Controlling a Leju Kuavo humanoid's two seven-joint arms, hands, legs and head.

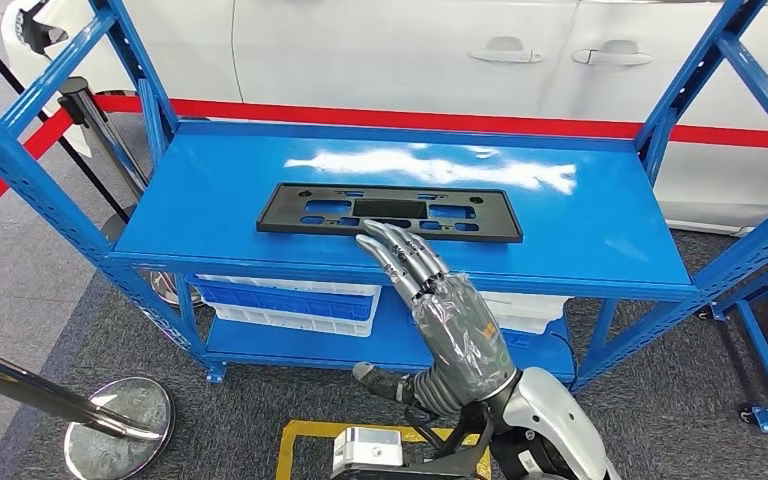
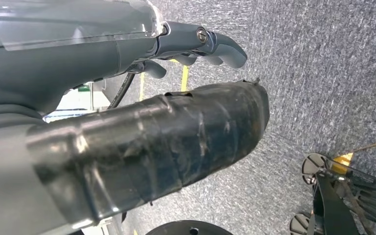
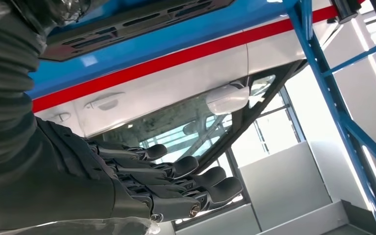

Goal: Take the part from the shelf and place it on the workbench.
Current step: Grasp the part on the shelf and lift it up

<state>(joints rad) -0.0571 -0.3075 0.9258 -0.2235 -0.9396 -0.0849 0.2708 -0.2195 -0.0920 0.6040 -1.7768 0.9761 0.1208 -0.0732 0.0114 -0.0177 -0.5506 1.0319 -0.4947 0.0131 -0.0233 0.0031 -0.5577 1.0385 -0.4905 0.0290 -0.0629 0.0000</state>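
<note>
Right hand (image 1: 430, 290) reaches over blue shelf (image 1: 210, 200) toward black part (image 1: 390, 212)

Blue shelf (image 1: 210, 215) is looking like glossy painted metal, glare at 12 o'clock. The part (image 1: 390, 212) is looking matt black plastic; carpet (image 1: 250, 420) is looking rough grey.

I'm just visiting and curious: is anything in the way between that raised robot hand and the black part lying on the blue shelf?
Nothing visible blocks it. The right hand reaches out with fingers extended, their tips at the near edge of the black plastic frame, which lies flat and alone on the top blue shelf.
</note>
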